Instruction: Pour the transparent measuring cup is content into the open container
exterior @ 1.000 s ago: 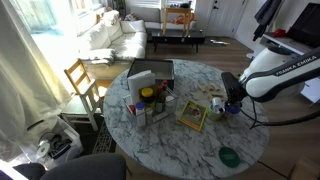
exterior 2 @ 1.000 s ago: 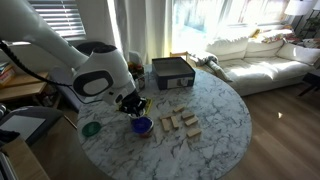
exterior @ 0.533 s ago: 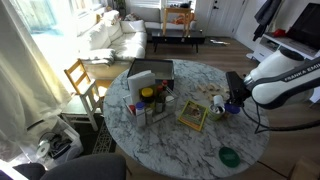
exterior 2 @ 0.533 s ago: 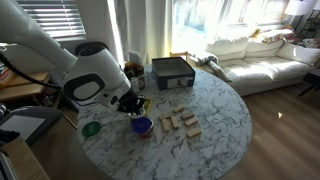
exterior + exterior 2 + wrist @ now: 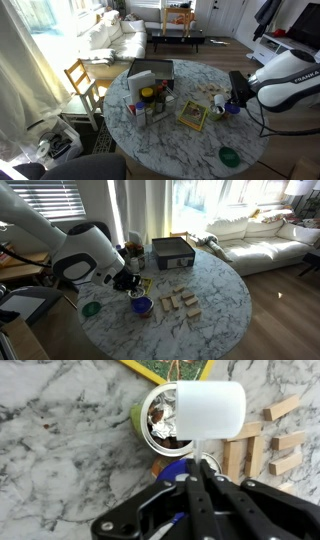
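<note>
My gripper [image 5: 193, 466] is shut on the thin handle of the transparent measuring cup [image 5: 195, 412]. The cup lies tipped on its side, and small bits show inside the can below it. It hangs over this open green can [image 5: 142, 305], which also shows in an exterior view [image 5: 232, 108]. A flat round green lid sits near the table edge, apart from the gripper. It also shows in an exterior view [image 5: 91, 308] and is out of the wrist view. The gripper shows in both exterior views [image 5: 236, 100] [image 5: 130, 284].
Several wooden blocks [image 5: 180, 302] lie beside the blue lid and show in the wrist view [image 5: 280, 440]. A yellow-green book [image 5: 192, 115] lies mid-table. A grey box [image 5: 172, 252] and a caddy of bottles [image 5: 150, 100] stand further in on the round marble table [image 5: 215, 300].
The arm's body has shifted slightly in both exterior views. The gripper stays over the green can, still holding the cup.
</note>
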